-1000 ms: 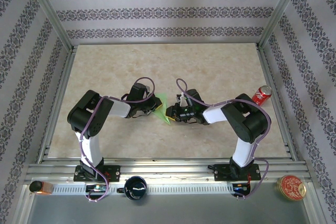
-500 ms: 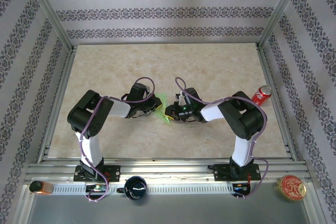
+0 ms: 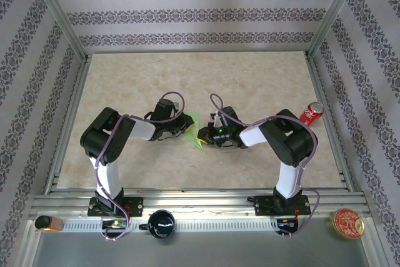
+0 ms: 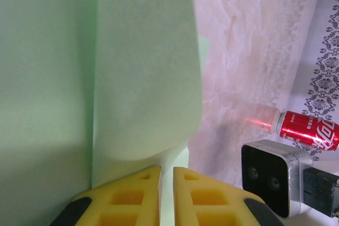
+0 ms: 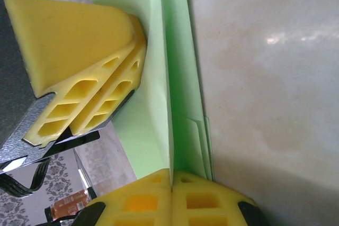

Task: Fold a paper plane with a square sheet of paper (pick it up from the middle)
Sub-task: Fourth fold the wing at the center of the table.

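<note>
The folded green sheet of paper (image 3: 194,119) is at the middle of the bench (image 3: 250,85); the right jaws are clenched on its fold, the left jaws are slightly open at its other side

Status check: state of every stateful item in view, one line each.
Light-green sheet of paper: partly folded into layered flaps, pinched by the right gripper.
Left gripper: slightly open at the paper.
Right gripper: shut on the paper's edge.
Red soda can: upright, untouched, right of both arms.
Black mug: upright, untouched.
Round red-and-gold tin: lying flat, untouched.
</note>
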